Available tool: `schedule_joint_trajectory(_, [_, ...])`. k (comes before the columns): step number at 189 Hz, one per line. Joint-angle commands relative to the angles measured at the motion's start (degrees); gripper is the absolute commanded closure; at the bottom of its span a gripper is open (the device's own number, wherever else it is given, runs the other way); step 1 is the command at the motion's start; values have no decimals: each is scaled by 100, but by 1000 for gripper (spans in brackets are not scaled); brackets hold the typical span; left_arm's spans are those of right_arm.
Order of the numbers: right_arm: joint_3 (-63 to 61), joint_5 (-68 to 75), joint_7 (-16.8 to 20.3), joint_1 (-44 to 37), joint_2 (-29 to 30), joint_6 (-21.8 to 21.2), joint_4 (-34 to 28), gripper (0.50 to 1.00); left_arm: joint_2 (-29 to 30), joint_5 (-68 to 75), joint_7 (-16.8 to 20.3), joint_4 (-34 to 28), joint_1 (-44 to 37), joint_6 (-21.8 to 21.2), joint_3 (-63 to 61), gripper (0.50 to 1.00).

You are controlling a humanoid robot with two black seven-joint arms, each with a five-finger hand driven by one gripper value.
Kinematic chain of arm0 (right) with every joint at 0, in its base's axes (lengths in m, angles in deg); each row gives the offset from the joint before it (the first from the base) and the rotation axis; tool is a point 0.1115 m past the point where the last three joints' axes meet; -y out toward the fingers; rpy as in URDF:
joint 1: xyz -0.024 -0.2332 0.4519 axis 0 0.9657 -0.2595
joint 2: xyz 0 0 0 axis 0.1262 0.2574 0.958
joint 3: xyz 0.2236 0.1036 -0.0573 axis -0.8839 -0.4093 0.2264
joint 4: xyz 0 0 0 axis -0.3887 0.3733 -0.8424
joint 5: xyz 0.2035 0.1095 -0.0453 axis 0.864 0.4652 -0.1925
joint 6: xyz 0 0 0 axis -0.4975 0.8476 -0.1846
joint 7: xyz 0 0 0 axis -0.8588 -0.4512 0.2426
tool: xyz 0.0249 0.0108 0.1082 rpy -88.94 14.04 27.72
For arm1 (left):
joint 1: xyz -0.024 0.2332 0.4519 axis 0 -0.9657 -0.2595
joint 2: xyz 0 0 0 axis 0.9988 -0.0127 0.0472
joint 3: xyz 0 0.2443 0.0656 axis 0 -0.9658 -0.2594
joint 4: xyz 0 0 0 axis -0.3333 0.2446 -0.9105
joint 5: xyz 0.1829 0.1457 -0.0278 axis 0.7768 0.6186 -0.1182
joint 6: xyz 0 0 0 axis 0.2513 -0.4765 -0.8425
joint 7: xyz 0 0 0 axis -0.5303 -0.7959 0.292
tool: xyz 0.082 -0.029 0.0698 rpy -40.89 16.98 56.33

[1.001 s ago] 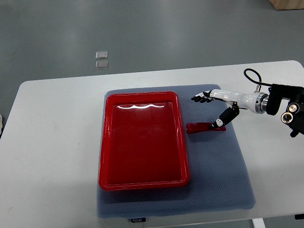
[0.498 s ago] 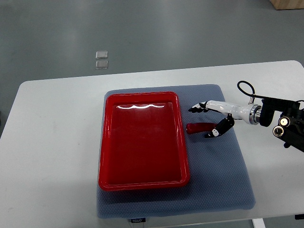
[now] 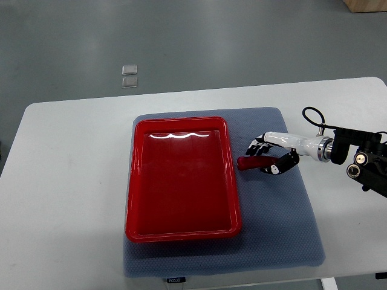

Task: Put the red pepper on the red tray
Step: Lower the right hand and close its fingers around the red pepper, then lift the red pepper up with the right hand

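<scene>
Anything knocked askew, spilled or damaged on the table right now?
Nothing stands out. The shiny red rectangular tray sits squarely on the grey mat, empty, and the red pepper lies beside it under the right hand.

The red pepper (image 3: 250, 162) is small and slender, lying flat on its side just beside the red tray's right rim. The red tray (image 3: 181, 225) is a glossy rectangle with rounded corners, lying flat

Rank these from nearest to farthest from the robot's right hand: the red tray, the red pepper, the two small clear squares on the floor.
1. red pepper, at the right hand
2. red tray, to the hand's left
3. clear squares, on the floor beyond the table
</scene>
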Motion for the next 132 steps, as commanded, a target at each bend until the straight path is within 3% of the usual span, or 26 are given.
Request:
schedule_joint_trajectory(1, [26,-6,-25,-7,1,27,14,865,0,0,1,0,-4,0,0,500])
schedule_joint_trajectory(2, [26,-6,-25,-7,1,27,14,865,0,0,1,0,-4,0,0,500])
schedule_joint_trajectory(3, [34,-6,-34,-7,-7,53,31,942,0,0,1,0,-4,0,0,500])
schedule_joint_trajectory(7, [35,-6,-34,-16,-7,62,31,993,0,0,1,0,5,0,0,500])
schedule_joint_trajectory(10, [35,-6,-34,-16,-7,62,31,1000,0,0,1,-8,-4,0,0,500])
schedule_joint_trajectory(71, [-80,108,-86,-306,-333,27,-56,1000,0,0,1,0,-4,0,0,500])
schedule_joint_trajectory(76, [-88,169,-95,-595,-605,-9,-118,1000,0,0,1,-8,-4,0,0,500])
schedule_joint_trajectory(99, [-88,310,-95,-1112,-806,-192,-258,1000,0,0,1,-8,-4,0,-9,500])
schedule_joint_trajectory(132, [-1,319,-51,-1677,-631,-351,-311,1000,0,0,1,0,5,0,-9,500])
